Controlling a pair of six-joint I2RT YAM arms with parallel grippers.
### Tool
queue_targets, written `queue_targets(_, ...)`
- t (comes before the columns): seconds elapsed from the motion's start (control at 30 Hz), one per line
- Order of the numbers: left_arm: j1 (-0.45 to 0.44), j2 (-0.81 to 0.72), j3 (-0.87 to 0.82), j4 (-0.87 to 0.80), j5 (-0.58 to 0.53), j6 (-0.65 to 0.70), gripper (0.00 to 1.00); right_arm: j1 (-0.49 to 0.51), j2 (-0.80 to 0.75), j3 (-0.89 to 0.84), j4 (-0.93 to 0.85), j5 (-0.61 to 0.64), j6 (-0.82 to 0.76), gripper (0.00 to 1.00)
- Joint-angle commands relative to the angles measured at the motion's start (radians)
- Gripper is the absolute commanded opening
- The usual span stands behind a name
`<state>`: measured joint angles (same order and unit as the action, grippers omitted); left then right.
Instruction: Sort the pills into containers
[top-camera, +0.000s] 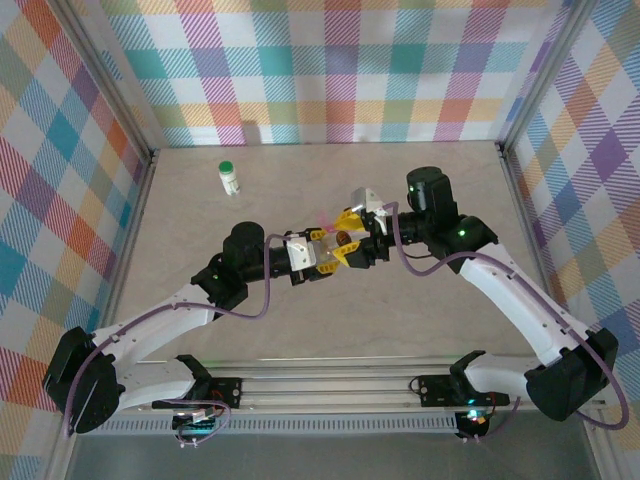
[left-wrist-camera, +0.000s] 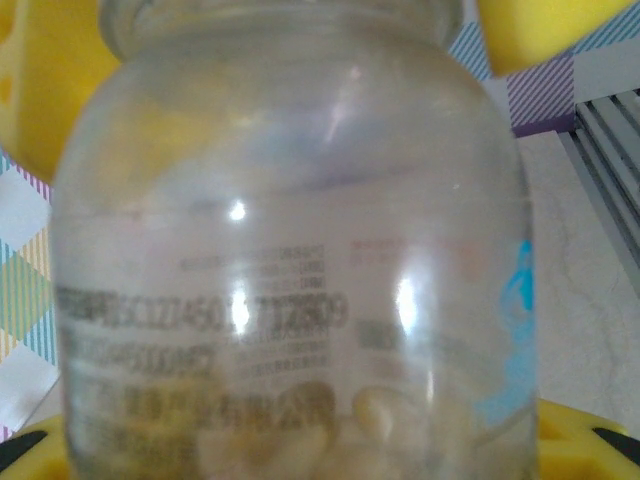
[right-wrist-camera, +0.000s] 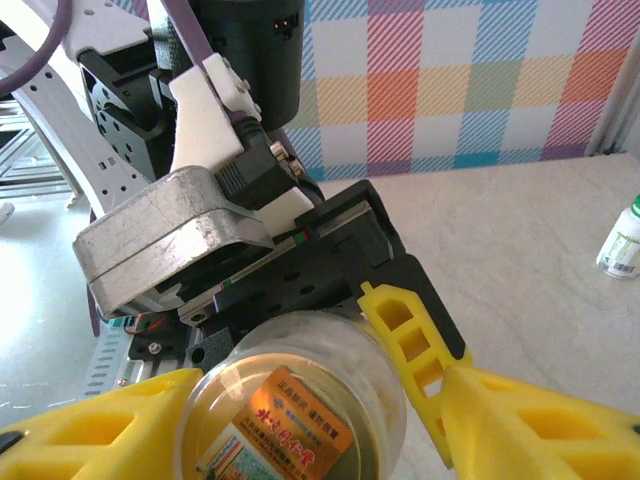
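Right of the white bottle (top-camera: 230, 178) and nearer the arm bases, both grippers meet on the pill bottle (top-camera: 343, 238), which is held up off the table (top-camera: 340, 330).

State of the left gripper (top-camera: 338, 250): narrow opening, clamped on the pill bottle's body. In the right wrist view, one of its yellow fingers (right-wrist-camera: 405, 335) is pressed flat against the bottle wall. In the left wrist view, the pill bottle (left-wrist-camera: 300, 250) is right up against the lens, with the gripper's own fingers (left-wrist-camera: 590, 435) in the bottom corners.

State of the right gripper (right-wrist-camera: 300, 445): jaws apart, straddling the pill bottle's round end (right-wrist-camera: 295, 400). One finger (right-wrist-camera: 100, 425) sits right at the rim. The other (right-wrist-camera: 530, 420) is just beside the left gripper's finger. Can't tell whether it is squeezing or just sitting around it. From the left wrist, the same two fingers (left-wrist-camera: 40, 90) flank the bottle's neck.

Contents: pale pills (left-wrist-camera: 385, 415) piled at the end away from the neck. Printed label (left-wrist-camera: 230, 320) across the wall, too blurred to read. An orange label (right-wrist-camera: 290, 420) shows through the round end.

As for the white bottle, its green cap is on, it stands upright on the table, well apart from both grippers.

A pink sliver (top-camera: 325, 217) sits just beside the grippers, on the white bottle's side. Too small to tell what it is.
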<state>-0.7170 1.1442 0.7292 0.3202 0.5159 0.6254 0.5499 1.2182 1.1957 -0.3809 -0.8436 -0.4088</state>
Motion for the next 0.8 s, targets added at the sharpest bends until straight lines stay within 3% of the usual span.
queue_targets(0.0, 0.003, 0.003, 0.016, 0.036, 0.042, 0.000, 0.00, -0.001, -0.025, -0.003, 0.057, -0.027, -0.013, 0.60)
queue_targets(0.1, 0.002, 0.001, 0.015, 0.034, 0.040, 0.001, 0.00, 0.000, -0.020, -0.004, 0.053, -0.036, -0.015, 0.54)
queue_targets(0.2, 0.002, 0.001, 0.017, 0.031, 0.039, 0.000, 0.00, -0.001, -0.014, -0.004, 0.053, -0.055, -0.011, 0.33)
queue_targets(0.37, 0.002, -0.001, 0.021, 0.028, 0.014, 0.000, 0.00, -0.001, 0.009, 0.002, 0.058, 0.019, 0.073, 0.13)
queue_targets(0.57, 0.001, 0.000, 0.027, 0.019, -0.054, 0.008, 0.00, 0.002, 0.058, 0.015, 0.033, 0.206, 0.300, 0.05)
queue_targets(0.67, 0.001, 0.001, 0.029, 0.017, -0.104, 0.017, 0.00, 0.001, 0.063, 0.005, 0.021, 0.337, 0.494, 0.00)
queue_targets(0.77, 0.000, 0.005, 0.027, 0.026, -0.134, 0.020, 0.00, 0.001, 0.060, -0.006, 0.024, 0.386, 0.614, 0.00)
